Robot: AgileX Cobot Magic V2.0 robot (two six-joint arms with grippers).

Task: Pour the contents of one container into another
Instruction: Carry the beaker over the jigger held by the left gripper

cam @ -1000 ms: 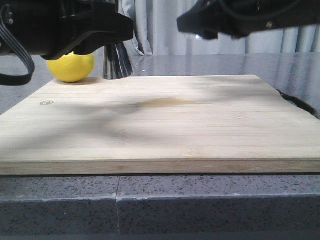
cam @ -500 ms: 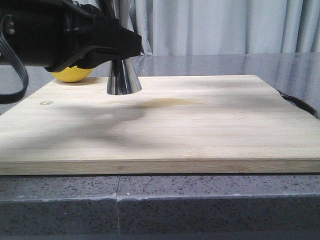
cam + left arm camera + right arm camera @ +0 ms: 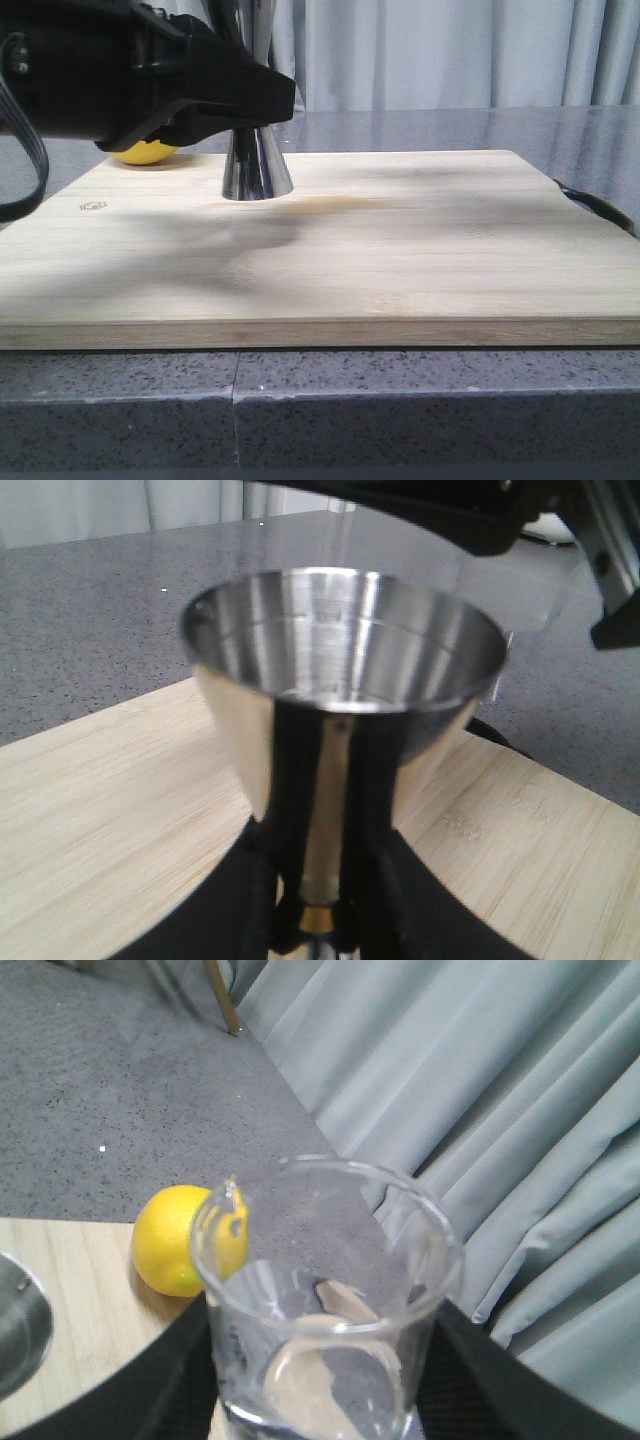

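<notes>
Glass beaker [image 3: 325,1305], clamped in right hand [image 3: 320,1400], shows only in wrist views; left hand [image 3: 320,935] clamps jigger [image 3: 340,730].

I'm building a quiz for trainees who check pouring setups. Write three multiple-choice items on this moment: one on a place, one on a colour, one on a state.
1. Where is the steel jigger?
A. Above the wooden cutting board
B. On the grey counter beside the board
C. On top of the lemon

2. What colour is the band at the jigger's narrow waist?
A. Red
B. Gold
C. Blue

3. What is the right gripper doing?
A. Hanging open with nothing in it
B. Closed on the lemon
C. Holding the clear glass beaker

Answers:
1 A, the front view shows the jigger's base above the board, with the left gripper clamped at its waist.
2 B, the left wrist view shows a gold ring between the fingers.
3 C, the right wrist view shows the beaker held between the dark fingers, the lemon apart behind it.
</notes>
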